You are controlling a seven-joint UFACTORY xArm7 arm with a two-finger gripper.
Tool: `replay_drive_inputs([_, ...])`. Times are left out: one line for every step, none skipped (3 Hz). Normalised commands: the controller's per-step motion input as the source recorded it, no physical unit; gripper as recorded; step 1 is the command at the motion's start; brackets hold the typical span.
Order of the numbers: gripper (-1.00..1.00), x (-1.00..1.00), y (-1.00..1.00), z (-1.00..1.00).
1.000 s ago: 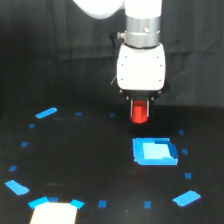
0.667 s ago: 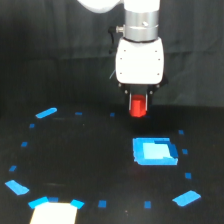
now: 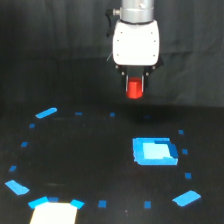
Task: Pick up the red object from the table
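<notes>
The red object (image 3: pixel 134 88), a small bright red-orange cylinder, hangs in the air above the table (image 3: pixel 90 160), held between the dark fingers under the white gripper body. My gripper (image 3: pixel 135 86) is shut on it, high in the middle of the exterior view. The cylinder's lower end shows below the fingers; its top shows between them. The black table lies well below it.
A flat blue square piece (image 3: pixel 154 151) lies on the table toward the exterior view's right, below the gripper. Small blue tape marks ring the surface, among them a larger one (image 3: pixel 46 113) at the left. A bright white patch (image 3: pixel 54 213) sits at the near edge.
The gripper has risen with the red object in it, lifting it farther above the table. The blue piece and tape marks have not moved.
</notes>
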Motion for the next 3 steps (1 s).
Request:
replay_drive_inputs([-1.0, 0.12, 0.37, 0.92])
replay_drive_inputs([-0.96, 0.0, -0.23, 0.92])
replay_drive_inputs([-1.0, -0.16, -0.05, 0.94])
